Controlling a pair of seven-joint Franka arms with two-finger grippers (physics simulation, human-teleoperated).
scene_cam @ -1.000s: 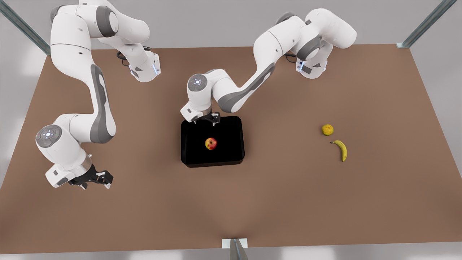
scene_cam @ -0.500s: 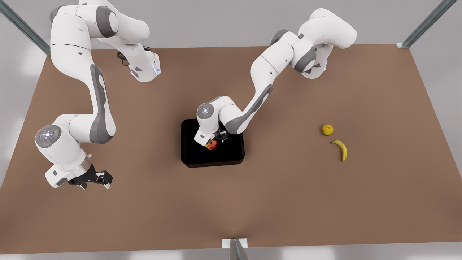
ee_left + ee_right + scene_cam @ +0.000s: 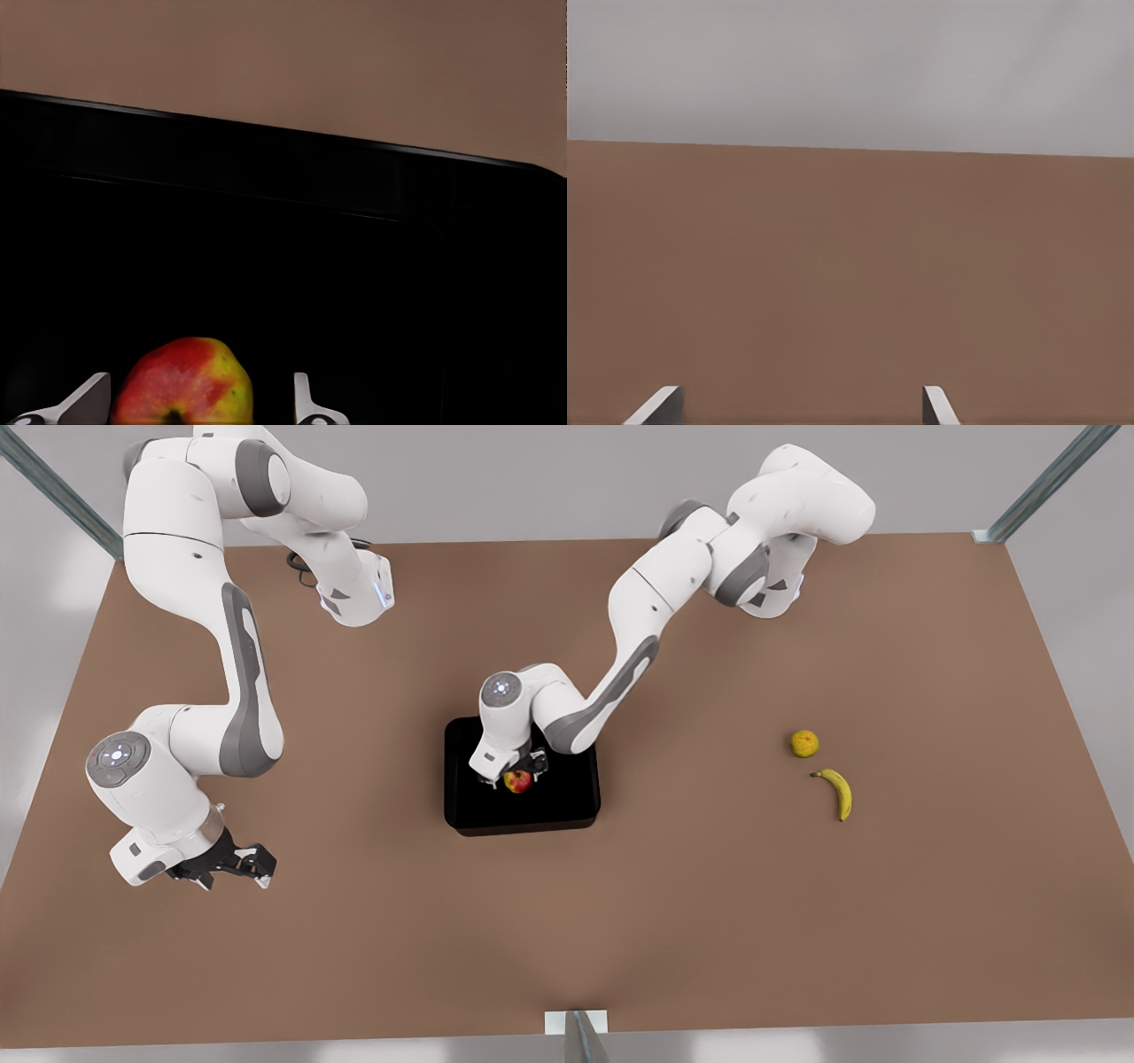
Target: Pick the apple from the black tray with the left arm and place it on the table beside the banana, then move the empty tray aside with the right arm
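Apple: the apple (image 3: pixel 518 781) lies inside the black tray (image 3: pixel 567 802), near its middle, not lifted as far as I can judge.
Left gripper: the left gripper (image 3: pixel 516 772) is down over the apple; in the left wrist view the apple (image 3: pixel 184 381) sits between the two fingertips (image 3: pixel 87 396), with a clear gap only on the right side, so the jaws are wide and hold nothing yet. This placing suits a grasp from above.
Tray: it stands in the middle of the table (image 3: pixel 709 921), and its low wall (image 3: pixel 266 168) leaves room for the fingers.
Banana: the banana (image 3: pixel 838 791) is well apart, toward the front view's right, with a round yellow fruit (image 3: pixel 804 743) just beside it; free table there is the likely drop place.
Right gripper: the right gripper (image 3: pixel 232 865) waits over bare table at the front view's left, jaws wide apart, probably until the tray is empty.
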